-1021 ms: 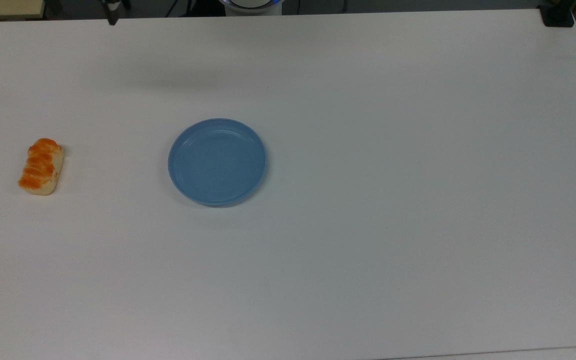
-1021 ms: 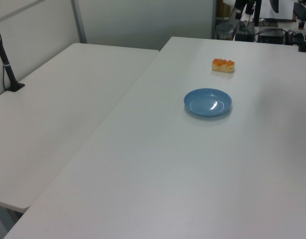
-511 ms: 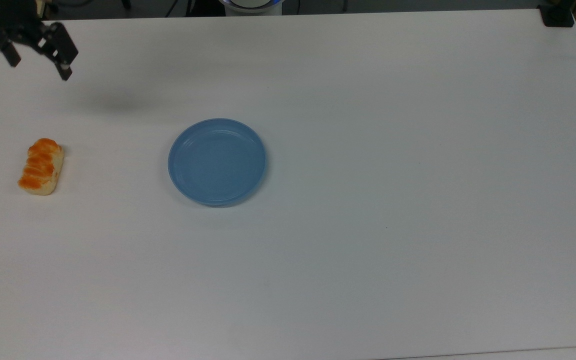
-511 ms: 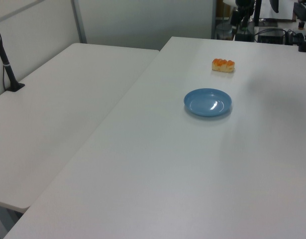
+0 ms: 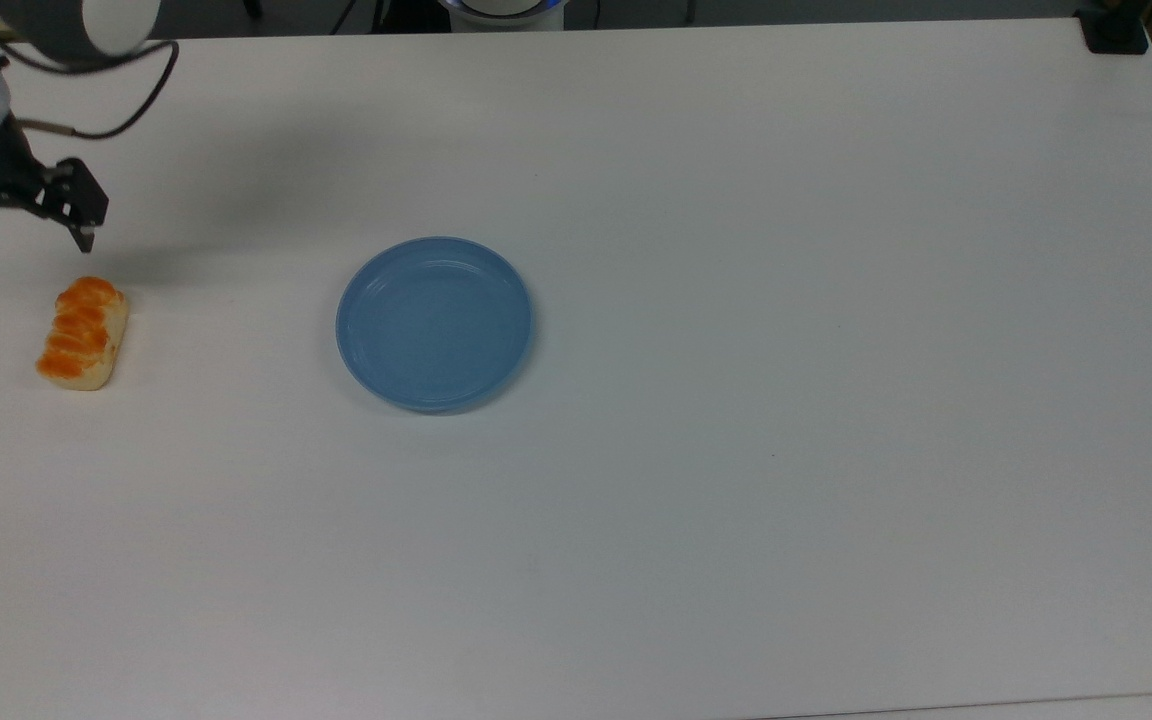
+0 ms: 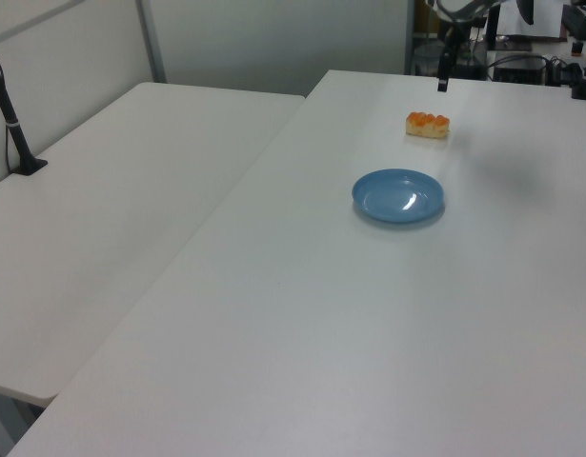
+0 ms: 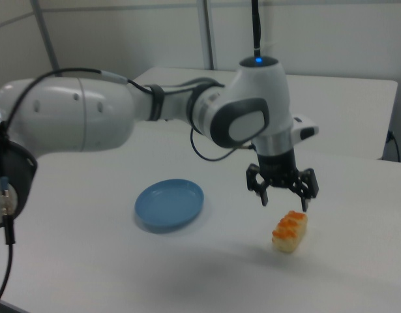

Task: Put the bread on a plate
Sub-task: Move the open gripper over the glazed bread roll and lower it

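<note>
Near the left edge of the tabletop in the top view, the bread lies flat on its pale base, glazed braided top up, its long axis running roughly toward the far edge. It looks light and probably a little soft or squashy, with a glossy crust that could slip under hard pads, so a gentle squeeze seems right. The best hold is likely across its short width at the middle, on the two cream long sides, low enough that the fingers grip below the rounded top.

The claw hangs just beyond the bread's far end, above the surface and apart from it, touching nothing and holding nothing. Its fingers stand wide apart, clearly wider than the loaf is broad. In the right view the claw points straight down just above and behind the bread.

Further right, toward the middle of the tabletop, the blue plate sits bare, well apart from the bread.
</note>
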Controlling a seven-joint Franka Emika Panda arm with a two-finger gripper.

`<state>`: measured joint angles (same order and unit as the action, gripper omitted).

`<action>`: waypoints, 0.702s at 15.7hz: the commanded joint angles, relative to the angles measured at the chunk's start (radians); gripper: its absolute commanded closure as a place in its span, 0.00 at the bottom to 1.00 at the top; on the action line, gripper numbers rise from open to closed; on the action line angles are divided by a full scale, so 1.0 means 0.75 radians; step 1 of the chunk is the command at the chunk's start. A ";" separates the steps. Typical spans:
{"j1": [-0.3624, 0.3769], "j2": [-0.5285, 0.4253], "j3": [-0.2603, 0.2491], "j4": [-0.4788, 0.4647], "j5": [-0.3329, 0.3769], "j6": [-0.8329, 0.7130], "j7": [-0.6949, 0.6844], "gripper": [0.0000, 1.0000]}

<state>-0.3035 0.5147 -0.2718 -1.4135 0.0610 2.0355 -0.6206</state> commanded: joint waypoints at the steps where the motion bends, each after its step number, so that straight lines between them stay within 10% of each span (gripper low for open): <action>1: -0.041 0.087 0.031 0.048 0.037 0.014 -0.058 0.00; 5: -0.080 0.124 0.060 0.036 0.229 0.014 0.034 0.00; 11: -0.096 0.173 0.062 0.036 0.236 0.069 0.060 0.00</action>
<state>-0.3671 0.6225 -0.2371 -1.4009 0.2193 2.0484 -0.6029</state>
